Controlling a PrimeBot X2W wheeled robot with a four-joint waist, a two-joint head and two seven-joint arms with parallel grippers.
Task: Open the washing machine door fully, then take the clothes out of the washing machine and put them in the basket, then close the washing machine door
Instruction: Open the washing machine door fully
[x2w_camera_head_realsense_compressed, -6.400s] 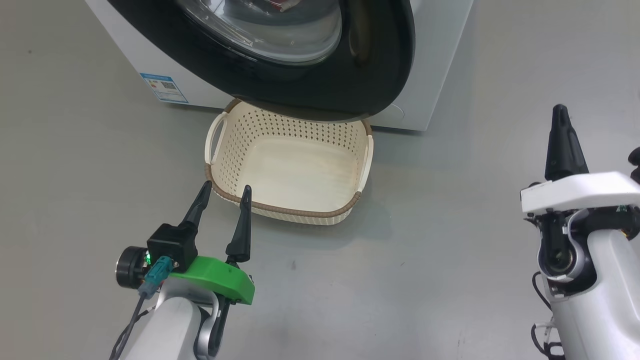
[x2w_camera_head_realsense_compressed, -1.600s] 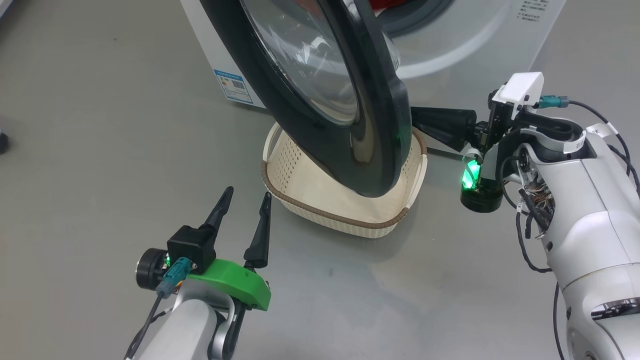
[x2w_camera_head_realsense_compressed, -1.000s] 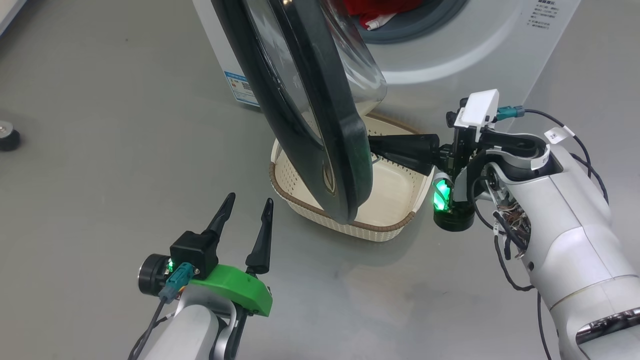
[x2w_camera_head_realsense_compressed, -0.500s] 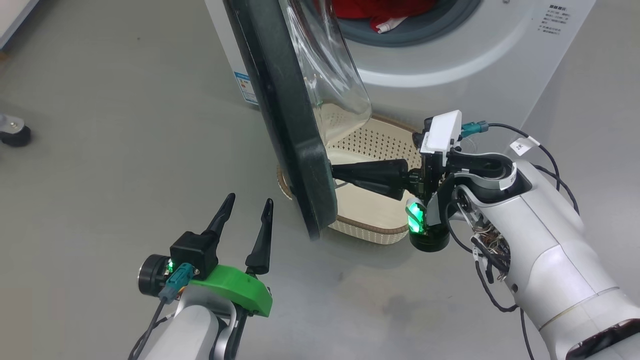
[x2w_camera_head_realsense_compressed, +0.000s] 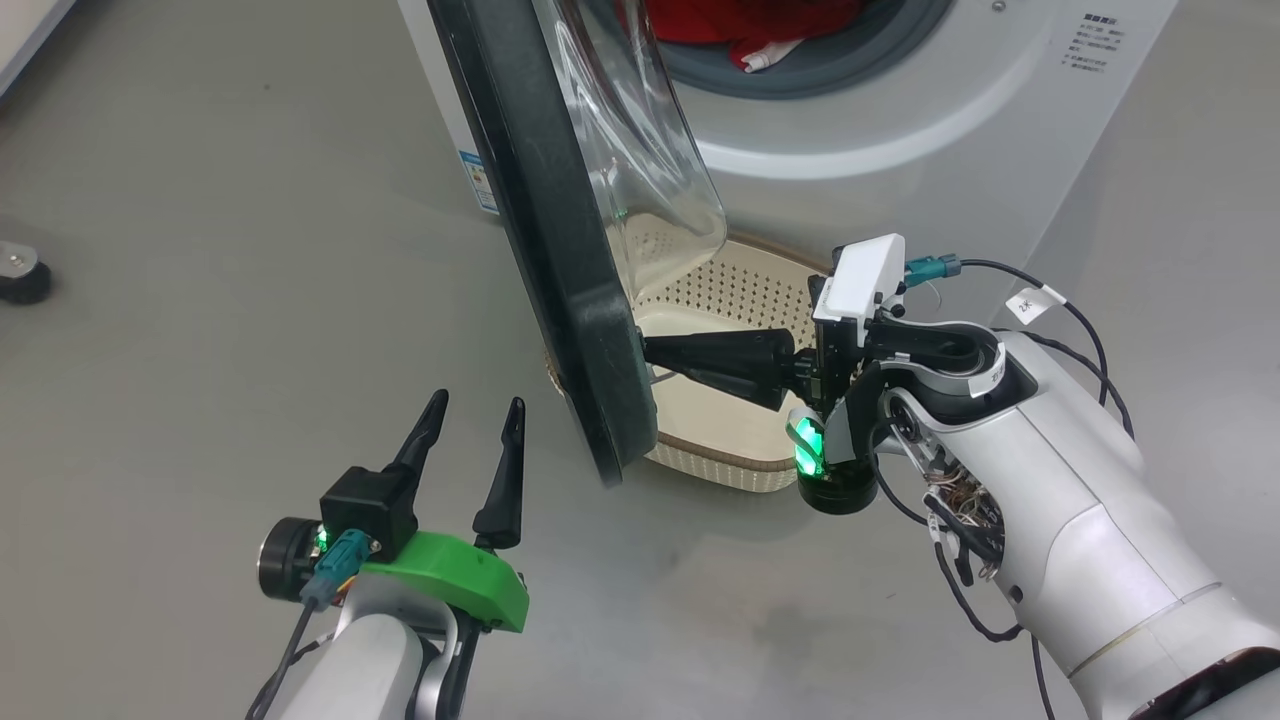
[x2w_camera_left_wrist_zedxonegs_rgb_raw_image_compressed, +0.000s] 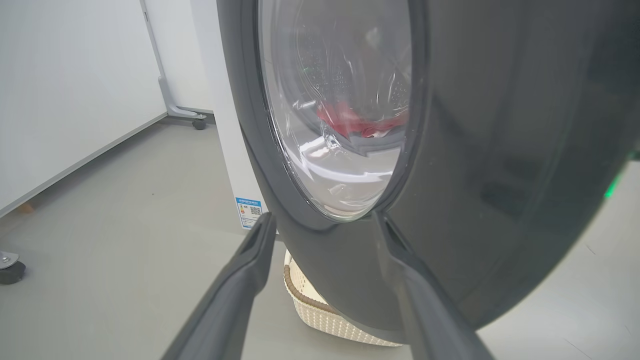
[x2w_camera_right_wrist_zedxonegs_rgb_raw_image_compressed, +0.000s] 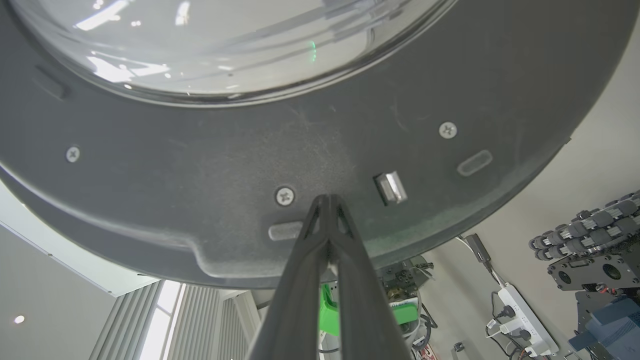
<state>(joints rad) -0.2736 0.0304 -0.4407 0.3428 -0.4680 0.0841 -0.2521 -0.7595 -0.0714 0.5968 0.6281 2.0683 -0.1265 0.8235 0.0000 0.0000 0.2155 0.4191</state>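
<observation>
The door (x2w_camera_head_realsense_compressed: 560, 230) stands half-open, edge-on from the head, its glass bulge facing the right arm. The right hand (x2w_camera_head_realsense_compressed: 652, 352), clenched on nothing, presses its tip against the door's inner rim above the basket (x2w_camera_head_realsense_compressed: 740, 290). The left hand (x2w_camera_head_realsense_compressed: 476, 402), spread wide, hovers beside the outer face. Red clothes (x2w_camera_head_realsense_compressed: 740, 20) lie in the drum.

The door (x2w_camera_head_realsense_compressed: 535, 200) hangs edge-on over the basket (x2w_camera_head_realsense_compressed: 700, 465), so it walls that off from my left claw (x2w_camera_head_realsense_compressed: 478, 400). My right claw (x2w_camera_head_realsense_compressed: 648, 350), pinched together, has its tip against the door's inner face. The washer (x2w_camera_head_realsense_compressed: 900, 150) mouth behind is unblocked, and there's bare floor (x2w_camera_head_realsense_compressed: 250, 250) on my left.
</observation>
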